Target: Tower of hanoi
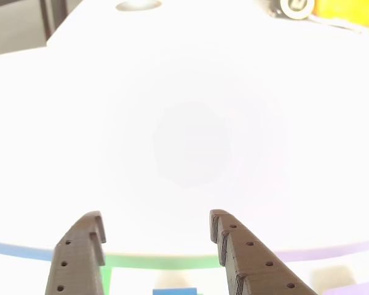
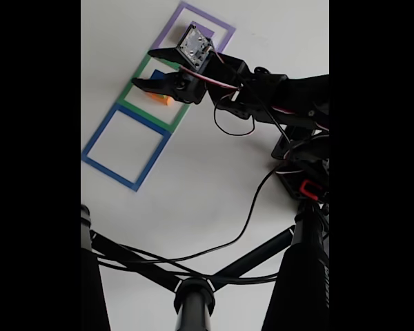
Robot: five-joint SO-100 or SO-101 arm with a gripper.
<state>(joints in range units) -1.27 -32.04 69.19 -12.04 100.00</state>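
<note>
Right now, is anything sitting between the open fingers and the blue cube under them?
Nothing visible. In the other view the gripper is open and the gap between its fingers shows bare white table, with the blue cube at the bottom edge. In the fixed view the gripper hovers over the green square outline.

I count three flat square outlines on my table in the fixed view: one blue (image 2: 126,147), one green (image 2: 152,96), one purple (image 2: 205,31). Of the blocks I can make out three: one orange-yellow block (image 2: 163,98) and one small blue cube (image 2: 156,74) inside the green outline, and one purple block (image 2: 205,31) in the purple outline, mostly hidden behind the arm. I see one arm with one gripper (image 2: 146,67), which has two fingers (image 1: 80,255). In the other view I also count one round white ring (image 1: 297,7) and one yellow thing (image 1: 347,12) at the far edge
</note>
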